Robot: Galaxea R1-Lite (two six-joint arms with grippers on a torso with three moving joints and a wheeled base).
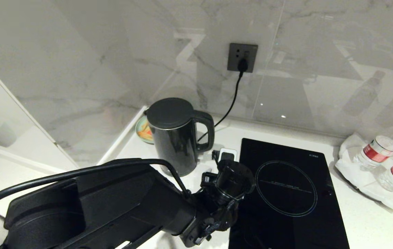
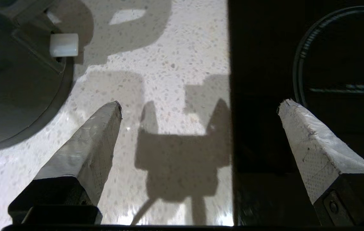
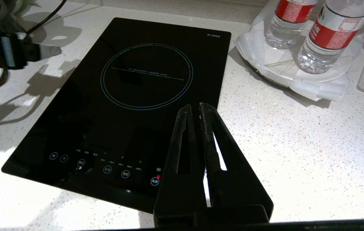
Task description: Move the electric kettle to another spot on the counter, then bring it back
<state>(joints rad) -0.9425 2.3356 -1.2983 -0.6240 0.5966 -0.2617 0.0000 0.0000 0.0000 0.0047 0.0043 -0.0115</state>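
Note:
The electric kettle (image 1: 177,136) stands upright at the back left of the counter (image 1: 366,221), glossy black, its loop handle (image 1: 207,130) turned towards the hob. My left arm (image 1: 113,204) reaches in front of it, its wrist (image 1: 231,181) hanging just right of the kettle's foot. In the left wrist view my left gripper (image 2: 201,104) points down, open and empty, over the seam between the counter (image 2: 169,48) and the hob; the kettle's dark round bottom (image 2: 9,80) lies off to one side, clear of the fingers (image 2: 89,144). My right gripper (image 3: 194,106) is shut and empty, hovering above the hob's front corner.
A black induction hob (image 1: 286,193) lies right of the kettle. A cord (image 1: 231,100) runs from the wall socket (image 1: 242,57) down behind the kettle. A small plate (image 1: 143,131) sits behind the kettle. Two water bottles (image 1: 383,147) stand on a plate far right.

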